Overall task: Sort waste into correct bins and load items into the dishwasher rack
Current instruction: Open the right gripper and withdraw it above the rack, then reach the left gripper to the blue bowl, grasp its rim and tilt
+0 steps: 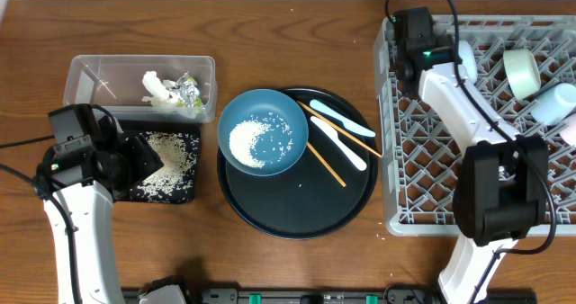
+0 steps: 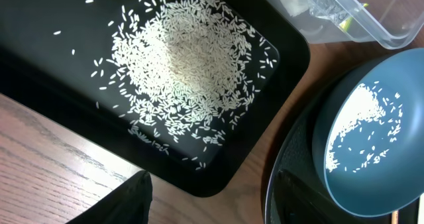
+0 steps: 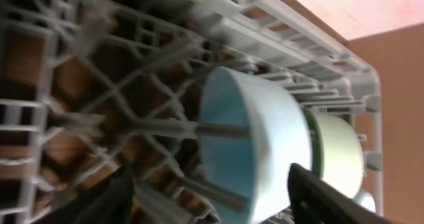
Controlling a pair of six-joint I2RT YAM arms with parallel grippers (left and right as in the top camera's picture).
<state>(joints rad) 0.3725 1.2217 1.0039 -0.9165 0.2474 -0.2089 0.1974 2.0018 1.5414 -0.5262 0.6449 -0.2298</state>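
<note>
A dark blue dish (image 1: 264,131) with loose rice (image 1: 256,142) in it sits on the round black tray (image 1: 297,216), beside one pale blue and one white utensil and chopsticks (image 1: 326,156). My left gripper (image 2: 212,192) hangs open and empty over the shallow black bin (image 2: 40,52), with a rice heap (image 2: 185,65) just ahead. The clear tub (image 1: 99,75) holds tissue (image 1: 160,88) and a wrapper (image 1: 188,90). Over the grey rack (image 1: 540,205), my right gripper (image 3: 211,184) stands open around a white cup (image 3: 245,138) that lies on its side on the pegs.
A green-rimmed cup (image 3: 338,154) lies right behind the white cup. In the overhead view a pale green cup (image 1: 522,70) and a white cup (image 1: 553,102) rest in the rack's far right part. The right arm (image 1: 454,97) stretches across the rack's left half.
</note>
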